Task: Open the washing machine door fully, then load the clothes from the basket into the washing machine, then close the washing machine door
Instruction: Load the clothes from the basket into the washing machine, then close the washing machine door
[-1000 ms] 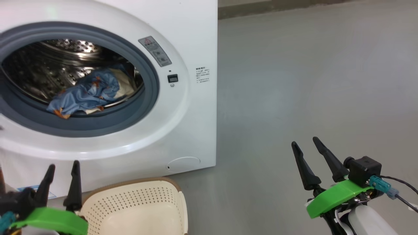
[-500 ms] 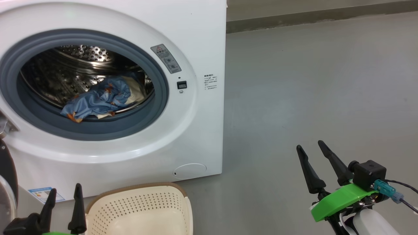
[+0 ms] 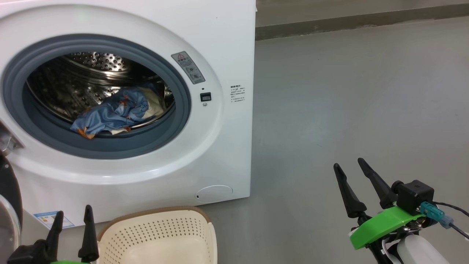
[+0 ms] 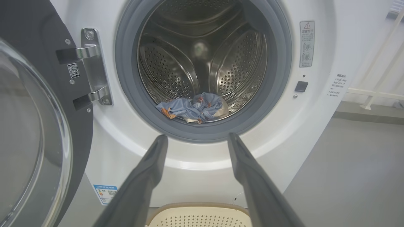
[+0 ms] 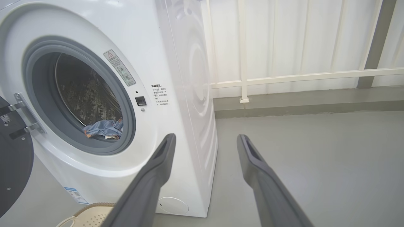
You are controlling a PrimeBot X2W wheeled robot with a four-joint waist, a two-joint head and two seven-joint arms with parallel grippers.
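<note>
left fingers moved slightly, clothes inside washing machine.

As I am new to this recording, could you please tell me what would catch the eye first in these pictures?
The washing machine stands at the left of the head view, its door swung wide open at the far left and blue, orange-printed clothes lying in the bottom of the drum. The cream basket sits on the floor just before it, and the left hand and right hand hover open, holding nothing.

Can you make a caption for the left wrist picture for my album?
Open left gripper faces the washing machine, door wide open, blue clothes lying in the drum.
</note>
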